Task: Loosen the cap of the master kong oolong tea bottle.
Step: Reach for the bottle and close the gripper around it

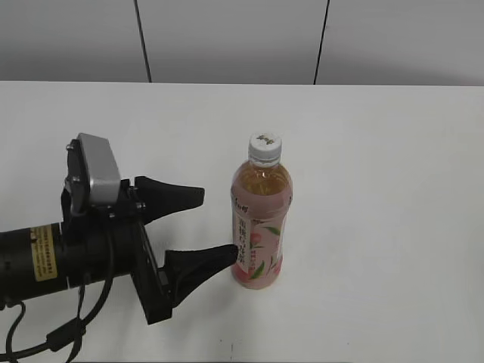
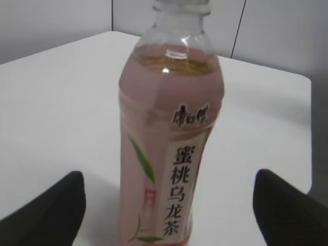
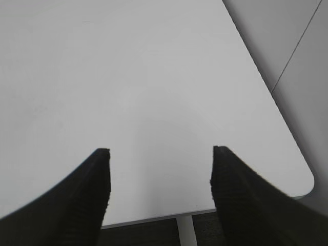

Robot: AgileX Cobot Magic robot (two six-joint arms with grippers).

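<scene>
The master kong oolong tea bottle [image 1: 260,221] stands upright on the white table [image 1: 378,151], with amber tea and a pink peach label. Its white cap [image 1: 265,147] with a dark logo sits on top. My left gripper [image 1: 215,225] is open, just left of the bottle at its lower half, the near fingertip close to the label. In the left wrist view the bottle [image 2: 169,148] stands between the spread jaws [image 2: 167,197], apart from both; only the neck below the cap shows at the top edge. My right gripper [image 3: 160,169] is open and empty over bare table, out of the exterior view.
The table's far corner and edge [image 3: 302,174] show in the right wrist view, with a white table leg [image 3: 185,230] below. A grey panelled wall [image 1: 227,38] stands behind the table.
</scene>
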